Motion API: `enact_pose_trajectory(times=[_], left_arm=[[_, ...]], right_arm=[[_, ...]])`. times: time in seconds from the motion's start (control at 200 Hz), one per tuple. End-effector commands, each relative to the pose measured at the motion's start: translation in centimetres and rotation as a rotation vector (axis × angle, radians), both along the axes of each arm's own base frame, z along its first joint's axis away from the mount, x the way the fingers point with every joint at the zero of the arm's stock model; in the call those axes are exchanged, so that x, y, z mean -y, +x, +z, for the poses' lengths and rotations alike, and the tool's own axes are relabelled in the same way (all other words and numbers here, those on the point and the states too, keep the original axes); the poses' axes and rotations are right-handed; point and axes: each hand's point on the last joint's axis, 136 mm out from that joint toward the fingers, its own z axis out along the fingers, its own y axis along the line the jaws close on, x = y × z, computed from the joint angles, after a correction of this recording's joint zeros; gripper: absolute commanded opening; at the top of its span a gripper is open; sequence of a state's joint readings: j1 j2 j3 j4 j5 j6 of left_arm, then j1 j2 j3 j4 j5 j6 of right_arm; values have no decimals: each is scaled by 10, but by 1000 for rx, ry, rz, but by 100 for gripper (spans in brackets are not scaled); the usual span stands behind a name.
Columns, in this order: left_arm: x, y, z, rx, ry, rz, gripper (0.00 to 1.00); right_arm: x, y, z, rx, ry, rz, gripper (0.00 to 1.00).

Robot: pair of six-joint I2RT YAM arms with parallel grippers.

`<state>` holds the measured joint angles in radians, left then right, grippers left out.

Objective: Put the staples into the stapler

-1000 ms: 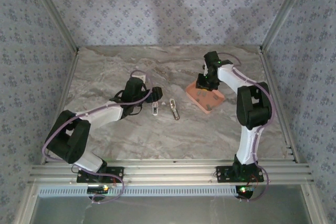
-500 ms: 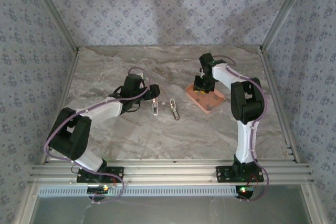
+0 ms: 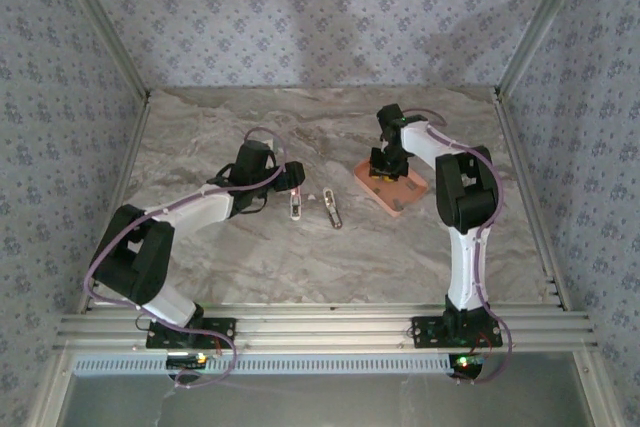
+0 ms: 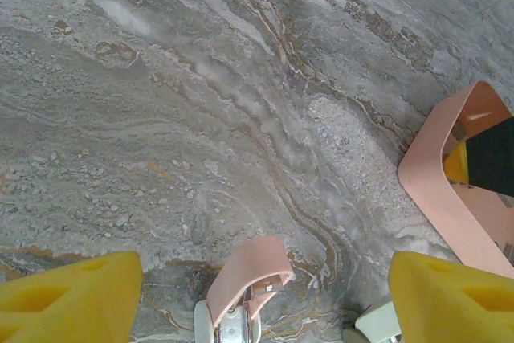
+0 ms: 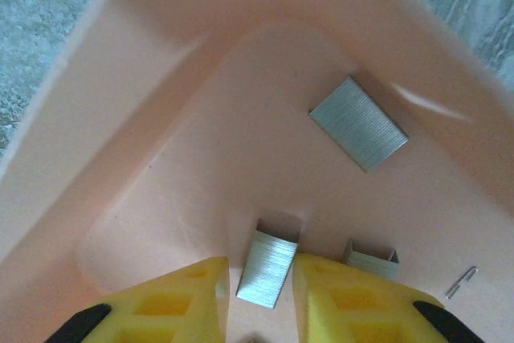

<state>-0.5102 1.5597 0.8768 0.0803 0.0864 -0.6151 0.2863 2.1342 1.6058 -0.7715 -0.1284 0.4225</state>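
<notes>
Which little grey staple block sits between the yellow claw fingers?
The small grey metal staple strip at the bottom middle of the salmon-pink tray; the other two strips lie outside the right claw.

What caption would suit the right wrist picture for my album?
The right gripper brackets one staple strip in the pink tray, with two more strips lying nearby.

No writing, label, brand, number or sign can be read on anything here.

The top view looks down on the pink tray from high and far back; the left wrist view faces it from nearby; the right wrist view hangs close inside it.
</notes>
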Motion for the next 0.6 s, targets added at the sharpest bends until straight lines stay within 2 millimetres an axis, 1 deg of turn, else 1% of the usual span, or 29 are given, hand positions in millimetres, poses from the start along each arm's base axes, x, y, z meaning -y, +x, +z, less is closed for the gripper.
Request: enact_pose_trajectory(times=[0.0, 0.125, 0.35, 0.455, 0.595], left_arm=[[3, 8, 8, 8, -20, -3, 80], [3, 8, 8, 6, -20, -4, 80], [3, 7, 10, 10, -24, -3, 80], [4, 7, 14, 15, -36, -7, 80], [8, 5, 22, 32, -60, -27, 80]], right_arm=[[3, -1, -14, -33, -47, -6, 24], [6, 0, -16, -29, -78, 0, 20], [6, -1, -14, -18, -98, 26, 17], [4, 4, 2, 35, -79, 27, 16], [4, 9, 38, 142, -55, 21, 16]])
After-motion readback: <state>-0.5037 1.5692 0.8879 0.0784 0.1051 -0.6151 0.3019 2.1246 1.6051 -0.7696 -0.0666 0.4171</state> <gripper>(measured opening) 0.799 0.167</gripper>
